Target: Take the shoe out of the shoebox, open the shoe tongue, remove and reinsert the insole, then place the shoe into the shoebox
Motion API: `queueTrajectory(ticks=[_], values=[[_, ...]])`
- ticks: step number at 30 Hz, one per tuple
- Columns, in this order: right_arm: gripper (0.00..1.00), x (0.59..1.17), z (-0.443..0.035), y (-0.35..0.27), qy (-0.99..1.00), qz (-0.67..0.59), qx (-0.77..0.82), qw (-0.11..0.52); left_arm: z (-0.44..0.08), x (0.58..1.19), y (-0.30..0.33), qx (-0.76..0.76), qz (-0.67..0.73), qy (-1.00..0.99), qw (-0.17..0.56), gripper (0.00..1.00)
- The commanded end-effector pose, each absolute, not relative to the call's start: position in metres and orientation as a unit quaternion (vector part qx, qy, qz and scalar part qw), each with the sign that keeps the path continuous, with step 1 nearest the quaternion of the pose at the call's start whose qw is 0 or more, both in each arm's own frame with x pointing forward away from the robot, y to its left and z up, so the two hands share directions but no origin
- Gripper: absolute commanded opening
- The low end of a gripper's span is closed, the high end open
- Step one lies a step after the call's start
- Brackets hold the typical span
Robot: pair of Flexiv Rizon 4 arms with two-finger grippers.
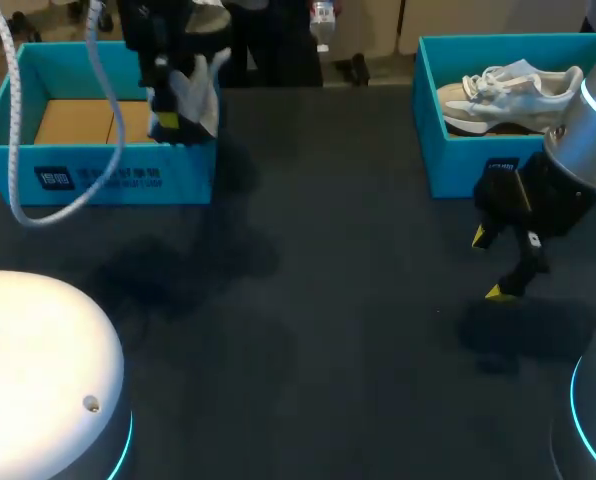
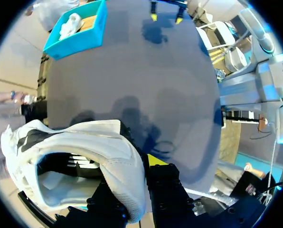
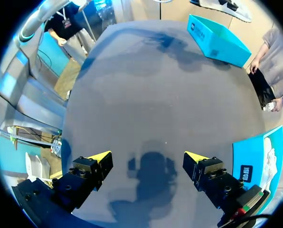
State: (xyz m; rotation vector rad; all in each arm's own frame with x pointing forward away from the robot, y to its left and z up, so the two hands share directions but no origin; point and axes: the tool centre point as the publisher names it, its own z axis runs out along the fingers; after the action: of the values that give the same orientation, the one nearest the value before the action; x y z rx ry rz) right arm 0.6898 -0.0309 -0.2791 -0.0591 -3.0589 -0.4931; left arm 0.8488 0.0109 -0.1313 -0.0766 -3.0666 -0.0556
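White shoe (image 1: 196, 92) in left end effector (image 1: 166, 122), teal shoebox (image 1: 108, 180) below, second box (image 1: 458, 165) right

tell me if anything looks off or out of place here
Nothing stands out. The left gripper holds a white shoe above the left shoebox; the second shoe lies in the right shoebox, nothing spilled.

Head camera looks down from above and behind on the table (image 1: 308, 300). Wrist cameras face across it from opposite ends; all show the right shoebox (image 1: 458, 165).
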Motion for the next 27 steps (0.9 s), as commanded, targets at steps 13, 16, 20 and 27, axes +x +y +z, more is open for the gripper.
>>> queueTrajectory(ticks=[13,16,20,27], values=[[1.00,0.690,-0.280,-0.030,-0.987,-0.158,-0.019,0.021,-0.111,0.935,0.141,-0.030,-0.013,-0.998,0.061,0.00],[1.00,0.690,-0.280,-0.030,-0.987,-0.158,-0.019,0.021,-0.113,0.945,0.160,-0.040,-0.016,-0.997,0.067,0.00],[1.00,0.690,-0.280,-0.030,-0.987,-0.158,-0.019,0.021,-0.113,0.945,0.160,-0.040,-0.016,-0.997,0.067,0.00],[1.00,0.690,-0.280,-0.030,-0.987,-0.158,-0.019,0.021,-0.113,0.945,0.160,-0.040,-0.016,-0.997,0.067,0.00]])
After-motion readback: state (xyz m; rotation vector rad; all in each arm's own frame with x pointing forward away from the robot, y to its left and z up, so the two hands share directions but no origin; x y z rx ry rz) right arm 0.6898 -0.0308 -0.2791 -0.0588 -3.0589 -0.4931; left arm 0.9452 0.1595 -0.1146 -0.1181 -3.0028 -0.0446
